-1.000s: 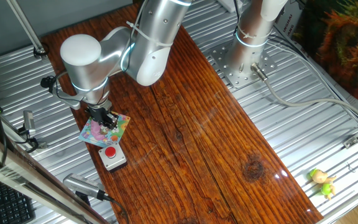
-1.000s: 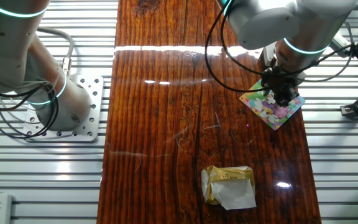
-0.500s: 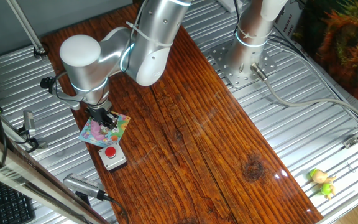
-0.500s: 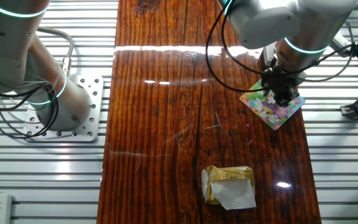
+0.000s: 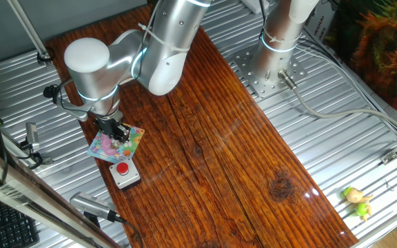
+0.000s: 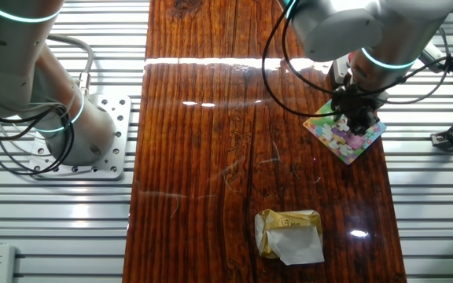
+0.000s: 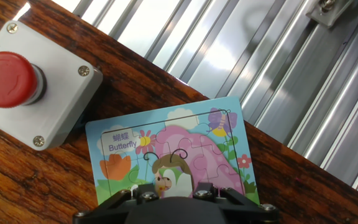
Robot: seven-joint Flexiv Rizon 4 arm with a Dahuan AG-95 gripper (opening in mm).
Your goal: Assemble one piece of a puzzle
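We see the tool (image 5: 118, 131) low over the puzzle (image 7: 173, 155), which lies flat on the wooden desk (image 5: 212, 145) directly beneath it; its corner reads "Butterfly" under two characters; whether the fingers are apart we cannot tell; a grey box (image 7: 36, 81) with a red button sits just beside.

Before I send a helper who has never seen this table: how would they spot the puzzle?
Follow the wooden table to the end where the gripper hangs. Right under it lies the puzzle, flat beside the grey box with a red button. It alone is a pastel board with a butterfly picture.
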